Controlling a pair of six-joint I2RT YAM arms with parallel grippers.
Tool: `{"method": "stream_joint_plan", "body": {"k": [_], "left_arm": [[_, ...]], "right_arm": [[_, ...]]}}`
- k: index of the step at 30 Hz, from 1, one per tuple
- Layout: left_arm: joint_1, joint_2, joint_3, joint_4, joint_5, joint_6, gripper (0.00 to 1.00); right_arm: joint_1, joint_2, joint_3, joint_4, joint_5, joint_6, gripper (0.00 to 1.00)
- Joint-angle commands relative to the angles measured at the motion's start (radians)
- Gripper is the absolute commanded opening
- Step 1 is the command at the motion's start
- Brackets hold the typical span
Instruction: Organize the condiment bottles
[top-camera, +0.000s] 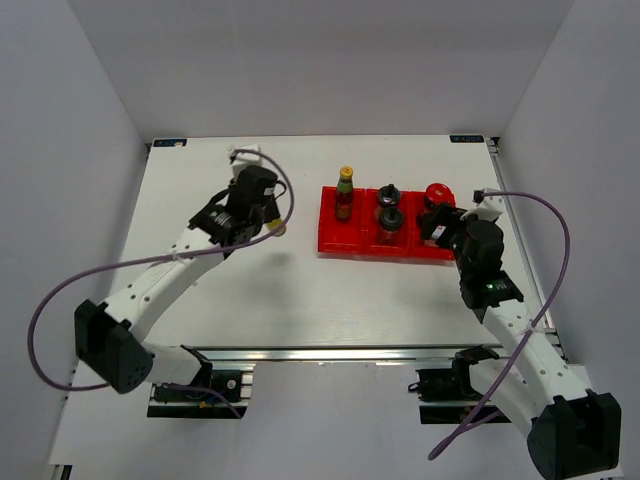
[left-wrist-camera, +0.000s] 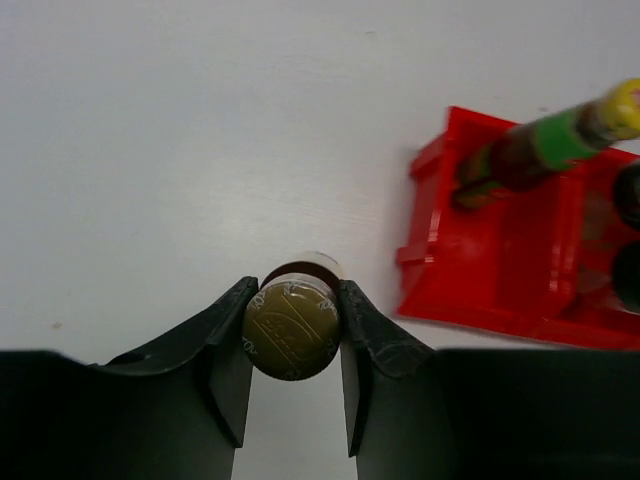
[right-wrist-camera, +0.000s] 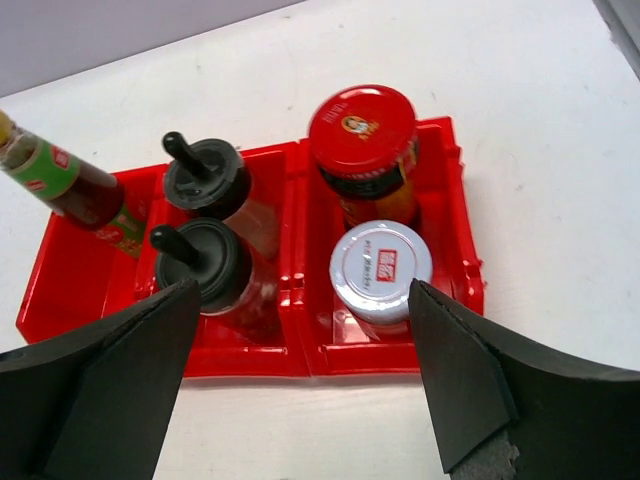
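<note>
Last sauce bottle held, not yet in the tray

My left gripper (left-wrist-camera: 293, 305) is clamped on the yellow-capped sauce bottle (left-wrist-camera: 291, 332), well left of the red tray (top-camera: 341, 246). My right gripper (right-wrist-camera: 300, 330) hangs over the silver-lidded jar (right-wrist-camera: 380, 265) with its jaws wide apart. Next, I think, I must carry the bottle into the left compartment beside the other slim bottle (right-wrist-camera: 62, 178), without knocking it over.

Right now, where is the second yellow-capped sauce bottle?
In the left wrist view, the second yellow-capped sauce bottle is gripped at its cap between the left fingers, over the white table left of the red tray.
</note>
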Motion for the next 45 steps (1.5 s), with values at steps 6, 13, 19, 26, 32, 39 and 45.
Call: {"method": "stream_joint_plan", "body": {"k": [6, 13, 19, 26, 32, 39, 45], "left_arm": [[-0.09, 0.195, 0.244, 0.225, 0.155, 0.23, 0.0], [-0.139, 0.353, 0.347, 0.297, 0.215, 0.302, 0.0], [-0.181, 0.468, 0.445, 0.279, 0.204, 0.325, 0.0], [-0.184, 0.556, 0.488, 0.249, 0.158, 0.318, 0.0], [-0.185, 0.619, 0.472, 0.265, 0.121, 0.322, 0.0], [-0.184, 0.668, 0.478, 0.269, 0.11, 0.29, 0.0], [-0.185, 0.669, 0.47, 0.269, 0.127, 0.265, 0.05]], "right_arm": [[-0.004, -0.112, 0.006, -0.152, 0.2, 0.103, 0.89], [-0.004, -0.162, -0.026, -0.152, 0.242, 0.107, 0.89], [-0.005, -0.129, -0.031, -0.152, 0.251, 0.11, 0.89], [-0.004, -0.107, -0.034, -0.152, 0.26, 0.11, 0.89], [-0.005, -0.101, -0.043, -0.145, 0.259, 0.103, 0.89], [-0.004, -0.074, -0.042, -0.144, 0.257, 0.094, 0.89], [-0.004, -0.078, -0.042, -0.147, 0.259, 0.097, 0.89]]}}
